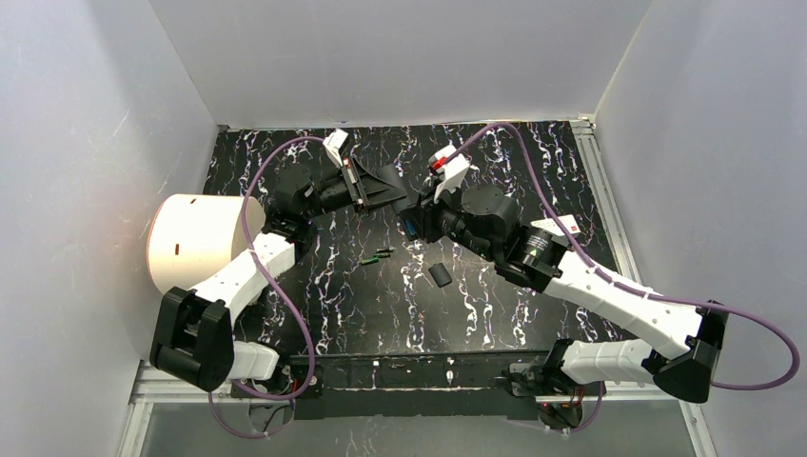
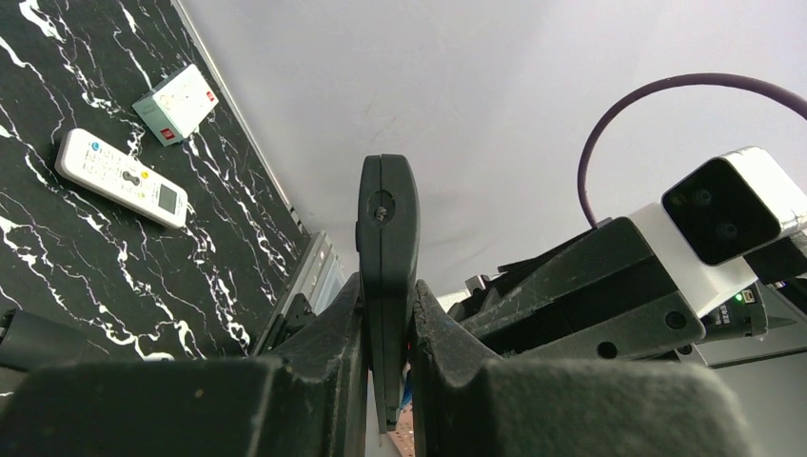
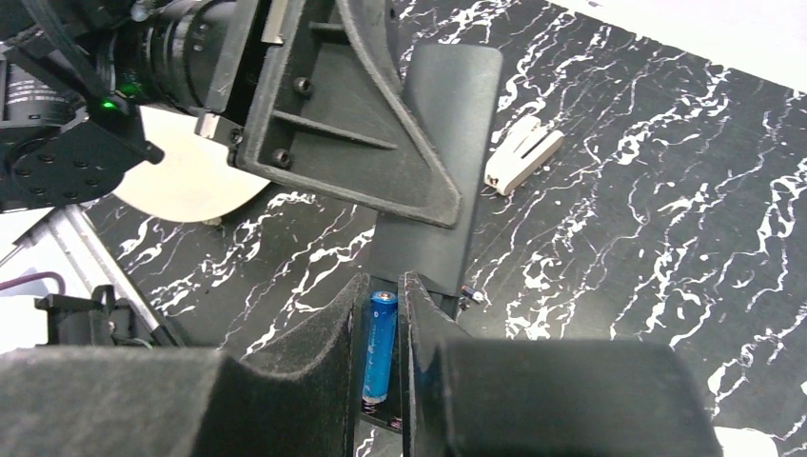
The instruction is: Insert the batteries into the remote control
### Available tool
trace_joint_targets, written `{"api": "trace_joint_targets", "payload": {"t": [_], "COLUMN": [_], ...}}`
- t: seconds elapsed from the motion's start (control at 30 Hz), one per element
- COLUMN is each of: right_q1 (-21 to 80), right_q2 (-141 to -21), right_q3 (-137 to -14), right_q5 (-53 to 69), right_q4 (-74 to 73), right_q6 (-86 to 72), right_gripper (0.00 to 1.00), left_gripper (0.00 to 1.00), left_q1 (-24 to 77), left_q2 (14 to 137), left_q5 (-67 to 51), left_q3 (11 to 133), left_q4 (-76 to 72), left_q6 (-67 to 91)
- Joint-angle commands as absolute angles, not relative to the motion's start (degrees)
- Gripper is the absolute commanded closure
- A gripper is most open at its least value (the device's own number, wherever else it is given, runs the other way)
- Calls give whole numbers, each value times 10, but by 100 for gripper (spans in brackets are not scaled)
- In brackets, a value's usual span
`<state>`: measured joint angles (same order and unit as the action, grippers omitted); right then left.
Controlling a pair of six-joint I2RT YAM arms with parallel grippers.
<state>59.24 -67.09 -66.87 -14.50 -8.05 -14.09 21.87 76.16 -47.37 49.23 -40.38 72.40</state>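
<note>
Matt, glossy and rough finishes meeting
The slim black plastic remote control (image 3: 442, 143) is showing a smooth matt shell; the small blue cylinder battery (image 3: 379, 347) is gleaming, glossy-wrapped with a bright metal cap; the black fingers (image 3: 305, 381) of the right gripper (image 3: 383, 286) are looking rough and grainy; the black white-veined table top (image 1: 495, 314) is shining faintly.

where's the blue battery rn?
Right wrist view, bottom centre: the blue battery sits in the right gripper, against the lower end of the black remote.
</note>
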Motion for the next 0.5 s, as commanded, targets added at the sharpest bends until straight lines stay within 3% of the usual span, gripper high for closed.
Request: {"api": "trace_joint_targets", "payload": {"t": [0.0,0.2,0.47], "right_q1": [595,595,594], "right_q2": [-671,-677,-674], "right_q3": [-679,-676,-669], "right_q5": [-118,-137,-156], "right_q4": [-39,-45,-44], "right_q6": [-146,-140,-133], "right_gripper": [77,77,68], "left_gripper": [100,100,100], "left_q1": [220,220,220], "left_q2": [731,731,729], "left_q5": [-471,-467,-471], "left_q3": [495,497,498], "left_q4": [-406,-397,-395], "left_q6": [713,711,710]}}
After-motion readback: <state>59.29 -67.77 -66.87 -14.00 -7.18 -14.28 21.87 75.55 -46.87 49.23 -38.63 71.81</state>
